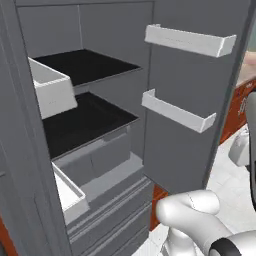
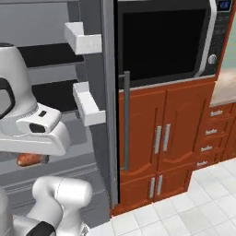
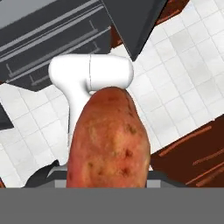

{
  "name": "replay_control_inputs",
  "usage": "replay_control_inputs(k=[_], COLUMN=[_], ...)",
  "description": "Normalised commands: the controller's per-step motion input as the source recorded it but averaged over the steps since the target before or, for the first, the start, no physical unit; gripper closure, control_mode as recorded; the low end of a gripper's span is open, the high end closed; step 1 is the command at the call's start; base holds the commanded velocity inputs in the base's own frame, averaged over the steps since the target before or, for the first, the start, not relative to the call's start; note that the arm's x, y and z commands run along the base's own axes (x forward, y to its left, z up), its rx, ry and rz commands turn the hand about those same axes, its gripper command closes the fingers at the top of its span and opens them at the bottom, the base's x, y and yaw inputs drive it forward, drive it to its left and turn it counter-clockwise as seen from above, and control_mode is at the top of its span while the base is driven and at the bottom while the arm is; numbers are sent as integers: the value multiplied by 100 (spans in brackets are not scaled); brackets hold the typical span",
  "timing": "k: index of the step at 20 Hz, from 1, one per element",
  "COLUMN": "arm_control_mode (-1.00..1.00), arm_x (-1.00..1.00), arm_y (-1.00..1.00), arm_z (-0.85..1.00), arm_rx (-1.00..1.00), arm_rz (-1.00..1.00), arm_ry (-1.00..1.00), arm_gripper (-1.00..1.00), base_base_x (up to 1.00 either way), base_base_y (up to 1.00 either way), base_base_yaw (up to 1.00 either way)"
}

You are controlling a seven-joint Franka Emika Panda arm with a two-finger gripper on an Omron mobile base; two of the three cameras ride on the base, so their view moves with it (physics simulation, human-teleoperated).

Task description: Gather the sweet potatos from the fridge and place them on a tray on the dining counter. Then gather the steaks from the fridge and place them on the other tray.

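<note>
A sweet potato [image 3: 109, 140], orange-red with dark specks, stands big in the hand view, and my gripper [image 3: 107, 177] is shut on it, with dark fingers [image 3: 43, 177] just showing at either side. In the right base view the same sweet potato [image 2: 30, 159] peeks out under my white hand, in front of the fridge's lower part. The grey fridge [image 1: 90, 120] stands open before me, its black shelves bare. The hand view looks down past the potato onto white floor tiles. Trays, steaks and dining counter are out of view.
The open right fridge door [image 1: 195, 100] carries two white bins [image 1: 180, 112] and its bar handle [image 2: 126, 120] stands close on my right. The left door's bins [image 1: 50, 90] jut in at left. A black built-in oven [image 2: 161, 41] sits above red-brown cabinets [image 2: 161, 138].
</note>
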Motion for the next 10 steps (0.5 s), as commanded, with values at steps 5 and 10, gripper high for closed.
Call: replay_control_inputs(k=[5,10], arm_control_mode=[100,100], arm_x=[0,0], arm_y=[0,0], arm_z=[0,0], arm_rx=[0,0], arm_rz=[0,0], arm_ry=[0,0], arm_gripper=[100,100], base_base_x=[-36,-6], base_base_y=[0,-2], base_base_yaw=[-94,-92])
